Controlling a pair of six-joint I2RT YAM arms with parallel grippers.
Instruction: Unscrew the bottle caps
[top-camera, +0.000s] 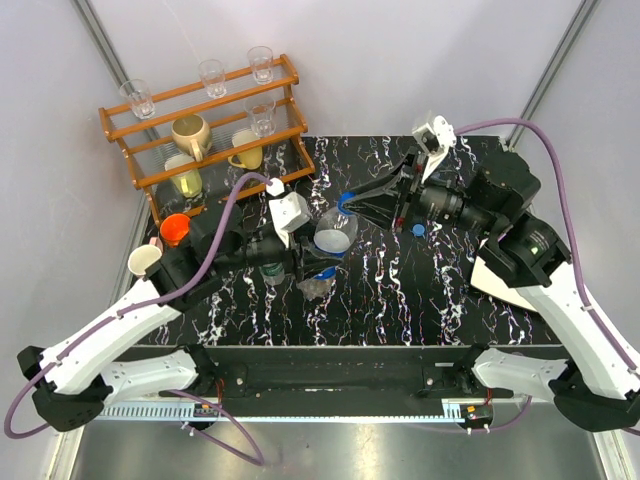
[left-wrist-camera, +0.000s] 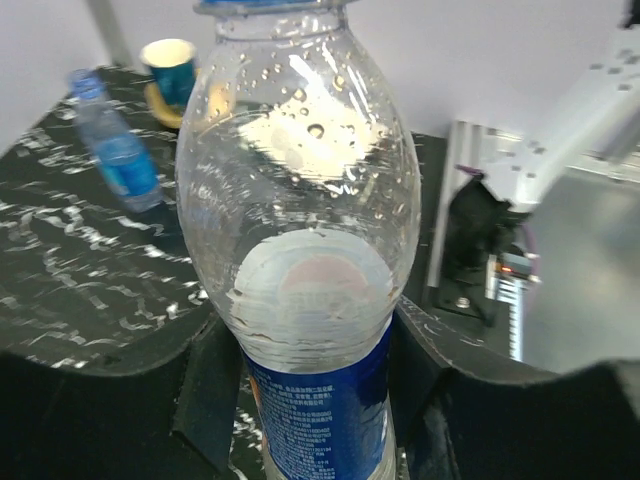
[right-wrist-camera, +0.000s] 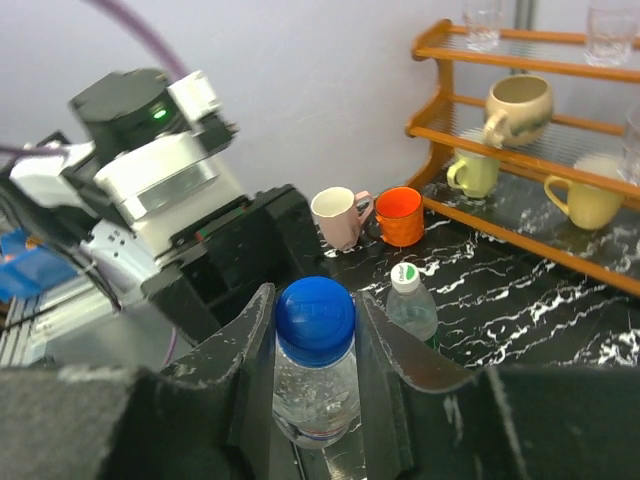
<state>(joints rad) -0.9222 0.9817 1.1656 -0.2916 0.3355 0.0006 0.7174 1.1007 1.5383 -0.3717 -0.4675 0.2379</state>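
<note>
Black marbled table (top-camera: 400, 290) is being used as the work surface, with a wooden rack (right-wrist-camera: 440, 50) at its far left corner. Above mid-table, the clear blue-labelled bottle (left-wrist-camera: 300, 200) is being gripped round its body, tilted, by the clenched left gripper (left-wrist-camera: 312, 395). Its blue cap (right-wrist-camera: 316, 318) is being pinched by the right gripper (right-wrist-camera: 314, 300). A white-capped bottle (right-wrist-camera: 410, 305) and a translucent blue bottle (left-wrist-camera: 118, 150) are being supported by the table, apart from both grippers.

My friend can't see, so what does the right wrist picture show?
A blue cap sits between the two fingers of the right gripper, on top of a clear bottle. Behind stand a pink mug, an orange mug and a wooden rack holding more mugs.
</note>
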